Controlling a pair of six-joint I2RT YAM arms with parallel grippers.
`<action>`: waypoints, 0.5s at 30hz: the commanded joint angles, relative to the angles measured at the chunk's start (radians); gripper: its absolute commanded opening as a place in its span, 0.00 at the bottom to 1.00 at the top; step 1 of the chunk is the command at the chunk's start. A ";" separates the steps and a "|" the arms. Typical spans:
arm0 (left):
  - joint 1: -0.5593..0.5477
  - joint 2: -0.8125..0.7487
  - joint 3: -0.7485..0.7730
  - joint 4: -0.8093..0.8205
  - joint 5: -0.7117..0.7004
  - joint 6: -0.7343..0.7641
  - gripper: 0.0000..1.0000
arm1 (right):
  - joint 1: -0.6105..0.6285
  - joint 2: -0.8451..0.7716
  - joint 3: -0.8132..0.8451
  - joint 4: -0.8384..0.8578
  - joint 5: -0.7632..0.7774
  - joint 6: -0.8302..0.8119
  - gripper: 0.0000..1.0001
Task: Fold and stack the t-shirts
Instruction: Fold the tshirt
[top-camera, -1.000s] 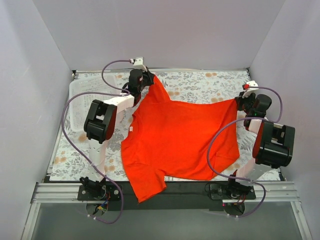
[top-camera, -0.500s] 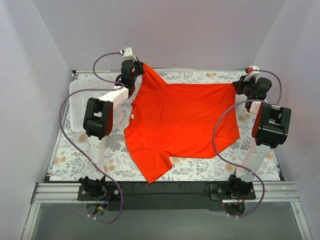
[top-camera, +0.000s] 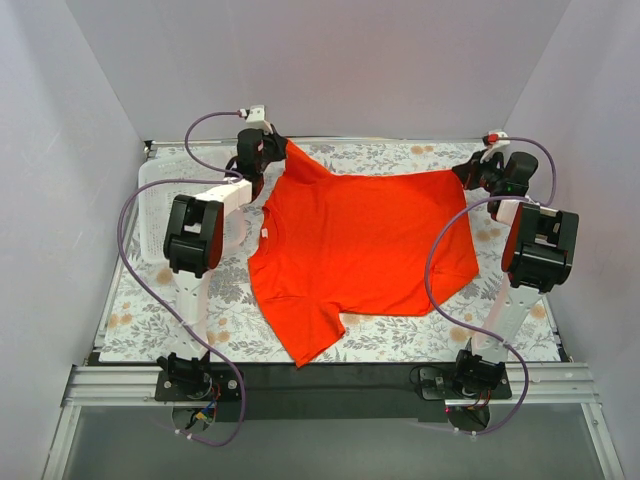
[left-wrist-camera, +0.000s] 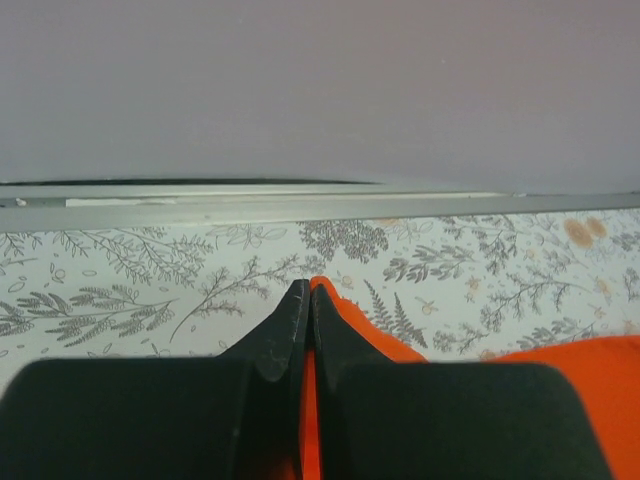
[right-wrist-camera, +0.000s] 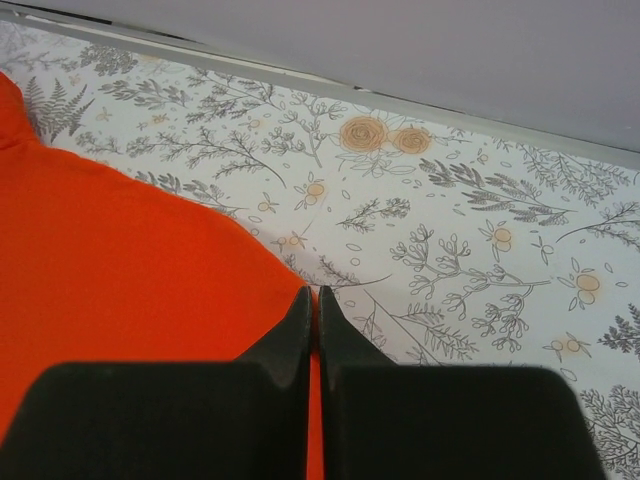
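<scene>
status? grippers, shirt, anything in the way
Both shut: left gripper on the t-shirt at its far-left corner, right gripper at its far-right corner. Shirt spread open, not yet folded. White basket sits off to its left; nothing on the shirt.

Seen from above, the left gripper (top-camera: 268, 150) and right gripper (top-camera: 470, 172) cover the t-shirt (top-camera: 360, 250) corners they pinch. The left arm (top-camera: 195, 235) hides part of the white basket (top-camera: 158, 205). In both wrist views the black fingers (left-wrist-camera: 285, 335) block the cloth beneath, and the frame edges cut the t-shirt off.
</scene>
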 joint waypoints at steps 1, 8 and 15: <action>0.013 -0.113 -0.068 0.032 0.074 0.030 0.00 | -0.019 -0.086 -0.036 0.014 -0.051 0.003 0.01; 0.033 -0.206 -0.224 0.133 0.172 0.055 0.00 | -0.058 -0.137 -0.102 0.012 -0.174 -0.025 0.01; 0.037 -0.292 -0.399 0.300 0.347 0.110 0.00 | -0.078 -0.174 -0.170 0.012 -0.263 -0.028 0.01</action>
